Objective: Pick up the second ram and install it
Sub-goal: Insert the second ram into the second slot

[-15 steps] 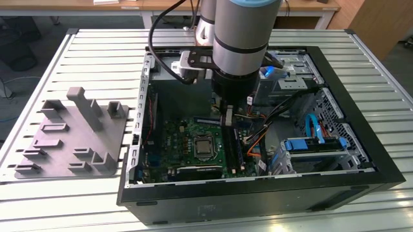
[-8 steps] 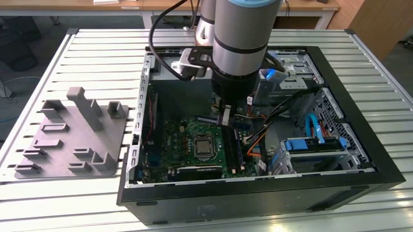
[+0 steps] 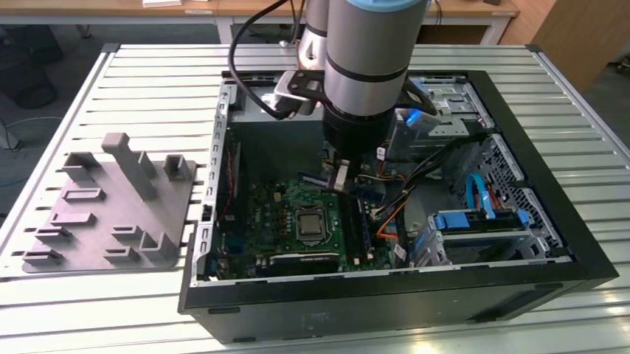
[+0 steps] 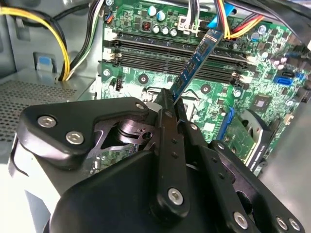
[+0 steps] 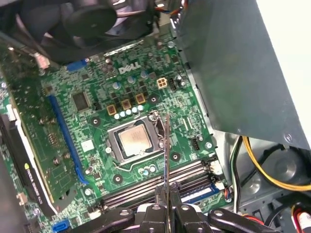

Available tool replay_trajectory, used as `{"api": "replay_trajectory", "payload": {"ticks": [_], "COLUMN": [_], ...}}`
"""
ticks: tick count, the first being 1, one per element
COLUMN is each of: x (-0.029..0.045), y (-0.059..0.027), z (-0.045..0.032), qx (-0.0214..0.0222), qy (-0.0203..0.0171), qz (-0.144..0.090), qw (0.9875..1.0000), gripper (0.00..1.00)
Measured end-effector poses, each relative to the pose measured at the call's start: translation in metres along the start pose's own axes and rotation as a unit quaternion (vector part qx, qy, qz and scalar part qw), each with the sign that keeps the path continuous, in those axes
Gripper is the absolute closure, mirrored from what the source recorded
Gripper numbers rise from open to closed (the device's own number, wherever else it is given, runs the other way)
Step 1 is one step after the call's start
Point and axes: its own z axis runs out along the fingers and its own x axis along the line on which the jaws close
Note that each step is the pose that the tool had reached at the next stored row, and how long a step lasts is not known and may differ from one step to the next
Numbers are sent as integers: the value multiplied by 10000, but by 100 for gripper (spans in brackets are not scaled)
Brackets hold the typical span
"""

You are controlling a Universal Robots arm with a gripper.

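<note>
My gripper [image 4: 170, 97] is shut on the second ram [image 4: 197, 60], a thin blue stick with black chips that juts out from between the fingers. In the first wrist view the ram [image 5: 166, 155] appears edge-on, rising from the gripper [image 5: 166, 203] over the memory slots [image 5: 155, 184]. It hangs above the green motherboard [image 3: 285, 214] inside the open computer case [image 3: 551, 243], close to the long black memory slots [image 4: 160, 51] but not seated in one. In the exterior view the gripper [image 3: 338, 178] sits low inside the case, above the memory slots.
A grey plastic tray with upright posts [image 3: 108, 206] lies on the slatted table at the exterior view's left. Yellow, orange and black cables [image 4: 58, 43] run beside the slots. A blue drive cage [image 3: 473, 221] and a green expansion card [image 5: 29, 145] crowd the case.
</note>
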Motion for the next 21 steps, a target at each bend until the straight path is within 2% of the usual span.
{"api": "replay_trajectory", "payload": {"ticks": [6, 11, 15, 21], "x": [0, 0, 0, 1], "y": [0, 0, 0, 0], "z": [3, 6, 8, 12], "qx": [14, 26, 37, 53], "qy": [0, -1, 0, -1], "qz": [363, 667, 947, 1370], "qw": [9993, 9978, 9955, 9906], "gripper": [86, 86, 86, 86]}}
